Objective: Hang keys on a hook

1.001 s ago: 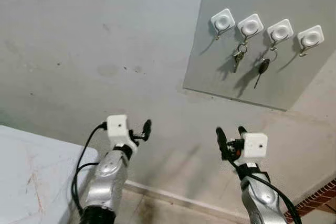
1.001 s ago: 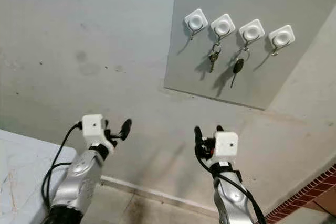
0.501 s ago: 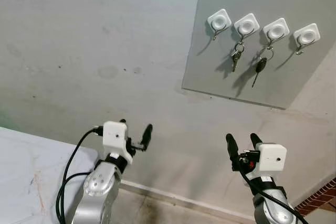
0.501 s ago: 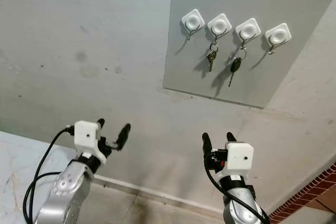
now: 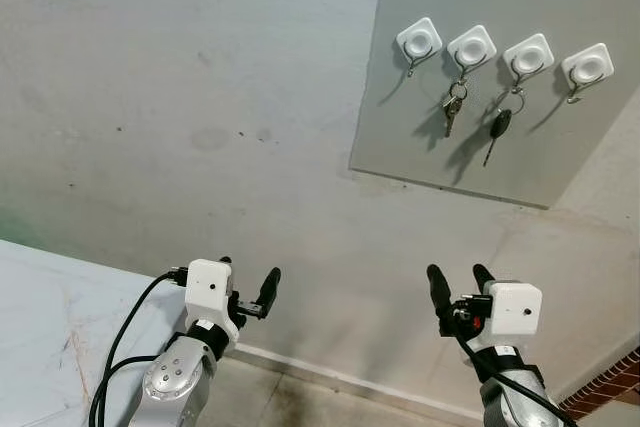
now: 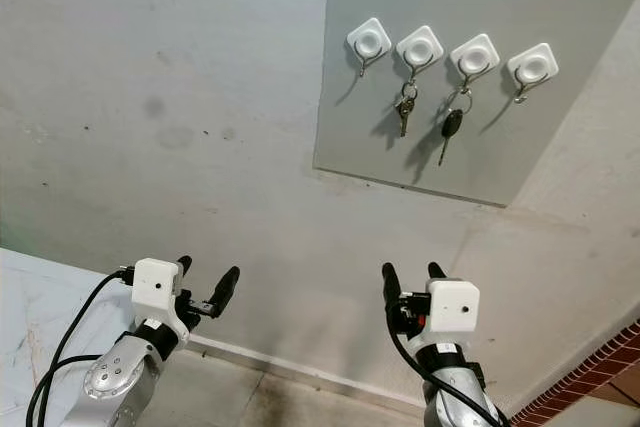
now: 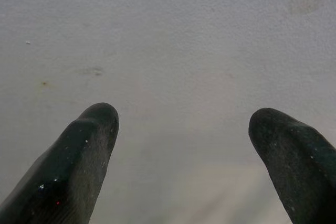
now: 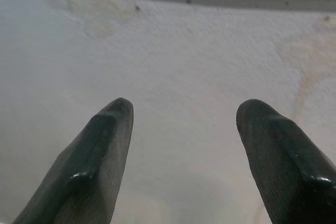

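Note:
A grey board [image 5: 420, 137] is fixed to the wall at the upper right and carries a row of white hooks. A silver key [image 5: 452, 113] hangs from the second hook [image 5: 472, 47]. A black-headed key [image 5: 499, 128] hangs from the third hook [image 5: 529, 54]. The first hook [image 5: 419, 41] and the last hook [image 5: 588, 67] are bare. Far below the board, my left gripper [image 5: 248, 279] is open and holds nothing, facing bare wall [image 7: 184, 51]. My right gripper [image 5: 456, 275] is also open and holds nothing, well under the board, fingers [image 8: 113, 129] spread before the wall.
A white marbled tabletop [image 5: 60, 327] fills the lower left beside my left arm. A skirting line [image 5: 330, 377] runs along the foot of the wall. A red brick edge [image 5: 612, 397] shows at the lower right corner.
Both arms are now lower in the picture. The left gripper has drifted left, the right one shifted right. Both keys stay on their hooks.

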You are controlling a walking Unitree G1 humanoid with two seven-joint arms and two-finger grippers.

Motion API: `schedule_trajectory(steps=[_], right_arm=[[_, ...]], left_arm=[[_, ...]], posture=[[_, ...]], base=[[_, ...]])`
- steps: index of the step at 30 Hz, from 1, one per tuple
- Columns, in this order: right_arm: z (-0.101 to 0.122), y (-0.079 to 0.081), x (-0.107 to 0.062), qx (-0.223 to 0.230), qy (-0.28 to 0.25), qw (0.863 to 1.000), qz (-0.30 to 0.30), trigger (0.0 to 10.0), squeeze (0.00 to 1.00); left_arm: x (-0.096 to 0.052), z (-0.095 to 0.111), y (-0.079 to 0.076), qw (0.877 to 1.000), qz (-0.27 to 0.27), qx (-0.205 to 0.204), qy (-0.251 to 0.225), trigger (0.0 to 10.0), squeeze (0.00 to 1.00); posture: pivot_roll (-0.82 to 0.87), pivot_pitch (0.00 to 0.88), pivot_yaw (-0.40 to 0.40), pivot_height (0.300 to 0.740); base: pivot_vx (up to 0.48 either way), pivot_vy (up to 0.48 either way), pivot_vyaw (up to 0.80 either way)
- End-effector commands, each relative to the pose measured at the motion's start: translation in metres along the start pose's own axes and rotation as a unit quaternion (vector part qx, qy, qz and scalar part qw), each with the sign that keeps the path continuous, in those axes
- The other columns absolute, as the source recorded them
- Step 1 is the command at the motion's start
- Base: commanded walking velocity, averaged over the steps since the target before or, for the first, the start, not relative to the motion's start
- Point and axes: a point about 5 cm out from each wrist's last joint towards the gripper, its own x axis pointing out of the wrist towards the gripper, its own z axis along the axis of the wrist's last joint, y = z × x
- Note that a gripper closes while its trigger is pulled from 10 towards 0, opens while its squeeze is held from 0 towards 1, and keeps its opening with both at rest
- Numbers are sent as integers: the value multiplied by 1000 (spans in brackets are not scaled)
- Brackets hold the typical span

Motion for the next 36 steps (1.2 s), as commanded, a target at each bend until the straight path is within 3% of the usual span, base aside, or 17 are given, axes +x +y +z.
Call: schedule_trajectory(steps=[1,7,9,11,13,20,36], right_arm=[[-3,-4,-1,-5,4,1000,-3,10000,0],[-9,-14,2,-34,8,999,-4,10000,0],[-5,-17,5,-47,1,999,-3,10000,0],[5,-19,8,-33,-20,999,-5,10000,0],[17,-16,12,-25,-46,999,12,10000,0],[17,-11,15,-37,-49,998,26,10000,0],[18,-10,19,-54,-50,997,39,10000,0]], left_arm=[[1,-3,4,1000,10,0,2,10000,0],[4,1,10,999,31,13,-18,10000,0],[5,7,12,999,33,22,-31,10000,0],[6,17,13,998,30,8,-51,10000,0],[7,27,12,997,18,15,-72,10000,0],[10,27,11,997,14,13,-69,10000,0],[21,37,17,997,9,6,-74,10000,0]], posture=[[-9,0,-32,740],[-6,0,-39,740],[-7,0,-36,740],[-4,0,-36,740],[-5,0,-34,740],[-2,3,-34,740],[-6,10,-33,740]], base=[[0,0,0],[0,0,0],[0,0,0],[0,0,0],[0,0,0],[0,0,0],[0,0,800]])
